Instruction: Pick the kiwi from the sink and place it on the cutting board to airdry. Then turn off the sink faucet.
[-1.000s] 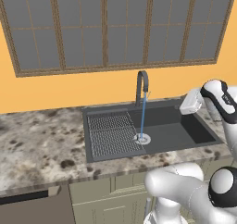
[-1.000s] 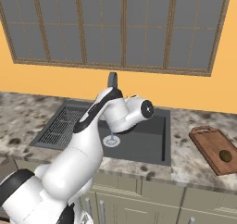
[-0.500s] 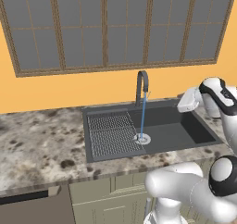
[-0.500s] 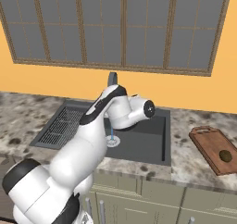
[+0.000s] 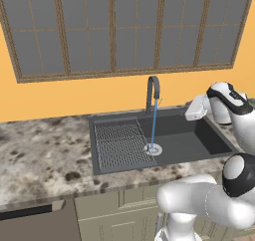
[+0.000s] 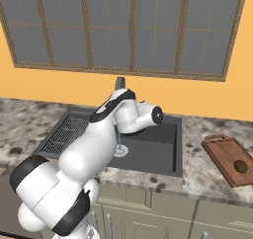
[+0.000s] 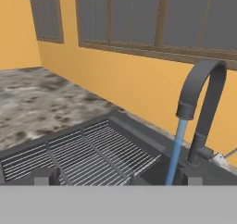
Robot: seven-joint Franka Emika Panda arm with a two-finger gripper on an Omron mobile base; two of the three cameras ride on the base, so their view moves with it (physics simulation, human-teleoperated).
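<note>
kiwi (image 6: 240, 166) lay on cutting board (image 6: 225, 154) | sink faucet (image 7: 202, 111) ran water into sink (image 5: 209, 140) | gripper (image 7: 118, 176) spread, empty | advice: approach lever (image 7: 226, 155) at base squarely, push gently

In the right base view, the arm (image 6: 106, 134) covers most of the sink faucet (image 6: 120, 81) and the sink's (image 6: 158, 154) centre. The cutting board (image 6: 225, 156) is cut off at the right edge; the kiwi (image 6: 240, 166) shows no detail.
</note>
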